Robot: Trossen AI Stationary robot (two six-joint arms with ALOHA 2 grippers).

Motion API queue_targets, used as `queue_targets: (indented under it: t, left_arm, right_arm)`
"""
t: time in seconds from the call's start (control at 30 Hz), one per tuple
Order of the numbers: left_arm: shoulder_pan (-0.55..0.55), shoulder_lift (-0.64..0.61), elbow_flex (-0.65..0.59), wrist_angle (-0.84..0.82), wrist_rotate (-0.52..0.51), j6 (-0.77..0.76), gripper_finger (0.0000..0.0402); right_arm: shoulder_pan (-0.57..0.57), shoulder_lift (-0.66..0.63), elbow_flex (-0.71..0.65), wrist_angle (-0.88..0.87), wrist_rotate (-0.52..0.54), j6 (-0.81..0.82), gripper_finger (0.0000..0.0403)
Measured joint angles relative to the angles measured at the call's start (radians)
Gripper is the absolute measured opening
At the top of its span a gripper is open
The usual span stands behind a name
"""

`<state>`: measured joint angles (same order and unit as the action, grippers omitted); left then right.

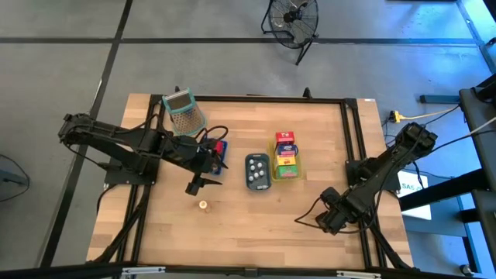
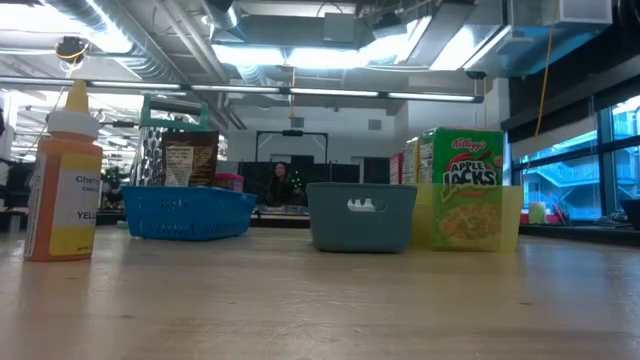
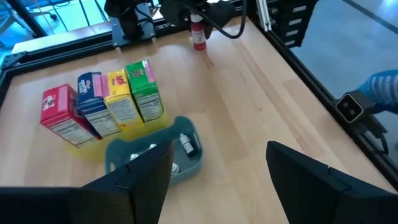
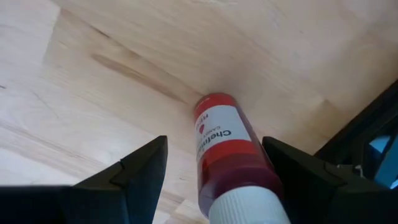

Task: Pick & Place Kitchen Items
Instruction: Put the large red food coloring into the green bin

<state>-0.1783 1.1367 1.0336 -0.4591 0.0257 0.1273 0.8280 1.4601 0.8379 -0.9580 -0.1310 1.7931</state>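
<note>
The red sauce bottle (image 4: pixel 227 149) stands near the bench's right edge, between the spread fingers of the right gripper (image 4: pixel 214 165), its label partly cut off; whether the pads touch it I cannot tell; four cereal cartons (image 3: pixel 102 106) fill the yellow tray, mostly hidden; the left gripper (image 3: pixel 217 177) hangs released to the left of the grey-blue tray (image 3: pixel 189 163).

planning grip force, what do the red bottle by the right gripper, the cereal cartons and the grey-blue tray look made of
Red bottle: likely soft translucent plastic, glossy red body with a printed label and a white cap.
Cereal cartons: printed cardboard, by their sharp folded edges and flat matte panels.
Grey-blue tray: seemingly moulded plastic, smooth with rounded corners and a uniform colour.
The right gripper is open around the bottle.
</note>
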Motion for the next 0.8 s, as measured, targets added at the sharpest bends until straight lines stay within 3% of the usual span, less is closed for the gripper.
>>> queue_targets:
  t: [0.3,0.8]
  left_arm:
    - [-0.012,0.000,0.000,-0.015,0.000,-0.018,0.0253]
    - [-0.038,0.000,0.000,-0.016,0.001,-0.046,0.0253]
  right_arm:
    - [0.000,0.000,0.000,0.001,0.000,0.009,0.0259]
    - [0.000,0.000,0.000,0.024,-0.001,0.016,0.0221]
